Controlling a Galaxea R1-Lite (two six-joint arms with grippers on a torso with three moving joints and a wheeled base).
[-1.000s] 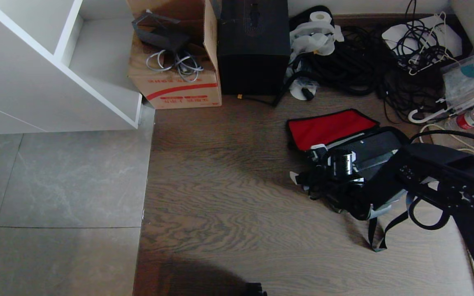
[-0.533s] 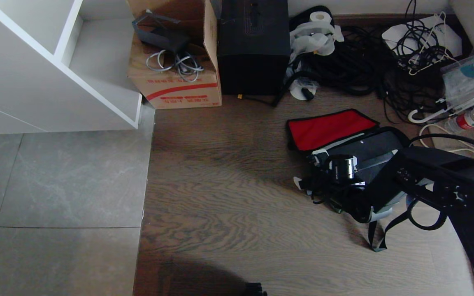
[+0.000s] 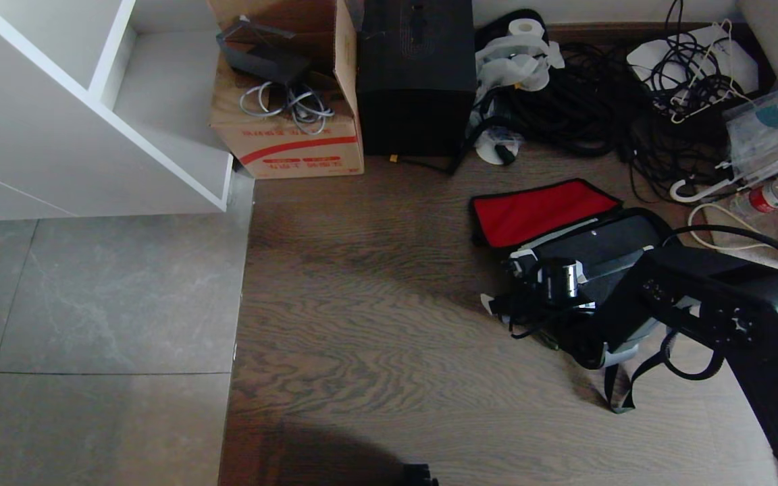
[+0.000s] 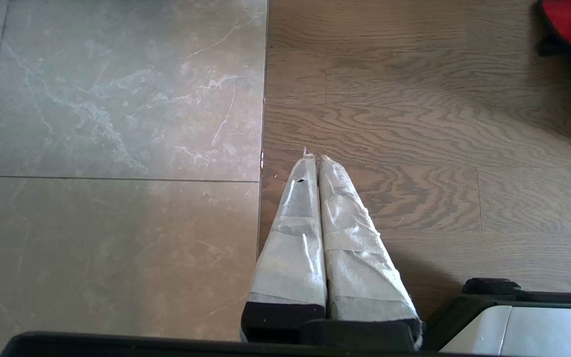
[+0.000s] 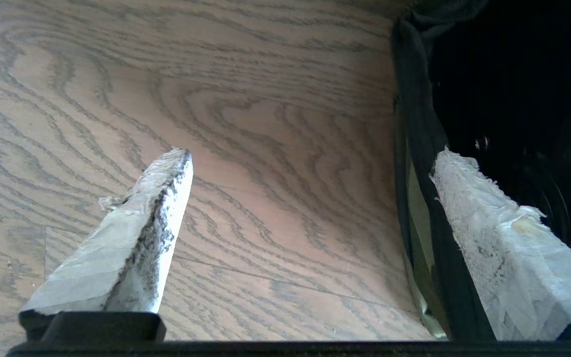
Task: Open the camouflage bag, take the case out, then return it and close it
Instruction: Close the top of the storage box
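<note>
The camouflage bag (image 3: 585, 270) is seen lying on the wooden floor (image 3: 375, 324), lid flung open. The right end effector (image 5: 310, 193), fingers spread wide, is poised astride its near wall; the case must be gripped next.

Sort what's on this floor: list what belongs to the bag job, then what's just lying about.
Job: camouflage bag, lid open showing red lining; right gripper, open at its edge.

Lying about: red-striped cardboard box, black upright box, cables, bottle.
</note>
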